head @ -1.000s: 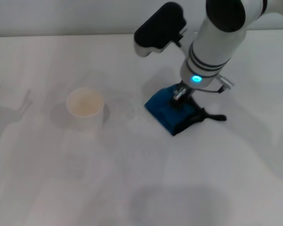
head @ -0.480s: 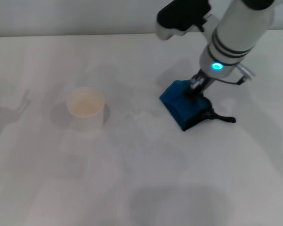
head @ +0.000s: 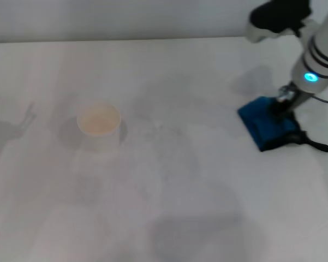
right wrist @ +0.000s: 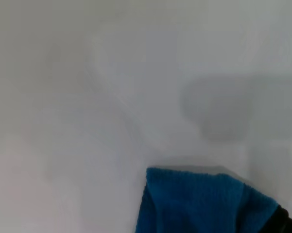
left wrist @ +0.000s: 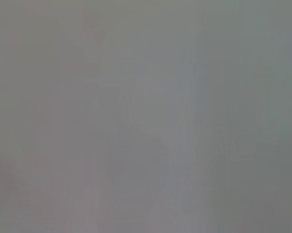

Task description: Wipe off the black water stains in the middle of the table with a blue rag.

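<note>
Now | right gripper [head: 282,105] fingers apparently pinching blue rag [head: 266,129] | table [head: 169,180]

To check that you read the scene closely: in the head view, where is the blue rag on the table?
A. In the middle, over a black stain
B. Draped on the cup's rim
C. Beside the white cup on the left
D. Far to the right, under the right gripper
D: the blue rag lies far right on the table, the right gripper pressing onto it, well apart from the white cup.
</note>
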### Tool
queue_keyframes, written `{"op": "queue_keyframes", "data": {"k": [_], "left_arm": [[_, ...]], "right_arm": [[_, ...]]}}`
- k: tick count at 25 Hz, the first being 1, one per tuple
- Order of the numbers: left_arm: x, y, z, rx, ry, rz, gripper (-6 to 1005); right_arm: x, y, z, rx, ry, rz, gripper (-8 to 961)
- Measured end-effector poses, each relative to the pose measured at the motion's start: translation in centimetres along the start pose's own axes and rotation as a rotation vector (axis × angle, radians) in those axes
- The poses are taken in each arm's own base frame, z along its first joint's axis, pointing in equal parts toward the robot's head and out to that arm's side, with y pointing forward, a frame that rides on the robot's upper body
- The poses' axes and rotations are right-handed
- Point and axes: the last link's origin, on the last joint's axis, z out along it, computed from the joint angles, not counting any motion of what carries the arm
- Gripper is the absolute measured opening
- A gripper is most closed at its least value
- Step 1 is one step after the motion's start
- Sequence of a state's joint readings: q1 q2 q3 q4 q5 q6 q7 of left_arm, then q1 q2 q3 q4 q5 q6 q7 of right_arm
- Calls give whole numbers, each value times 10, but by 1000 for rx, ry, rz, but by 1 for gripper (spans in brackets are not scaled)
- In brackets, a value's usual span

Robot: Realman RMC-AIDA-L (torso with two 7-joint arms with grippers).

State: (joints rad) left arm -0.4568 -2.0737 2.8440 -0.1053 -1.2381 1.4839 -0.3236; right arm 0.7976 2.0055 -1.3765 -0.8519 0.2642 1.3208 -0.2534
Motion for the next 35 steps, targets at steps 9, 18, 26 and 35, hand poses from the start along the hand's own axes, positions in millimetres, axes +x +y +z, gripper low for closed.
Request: {"op": "queue_keyframes", "data": {"k": [9, 18, 26, 35], "left_arm": [[1, -1, 10, -8, -4, 9, 891], [3, -2, 18, -16, -3, 22, 891], [2, -2, 21, -14, -14, 23, 891], [0, -2, 28, -13, -36, 26, 891]], "right_arm": [[33, -27, 10, -8, 57, 87, 71], [27, -19, 7, -76, 8, 57, 72], [26, -19, 5, -89, 4, 50, 73], [24, -19, 3, -93, -7, 44, 387]]}}
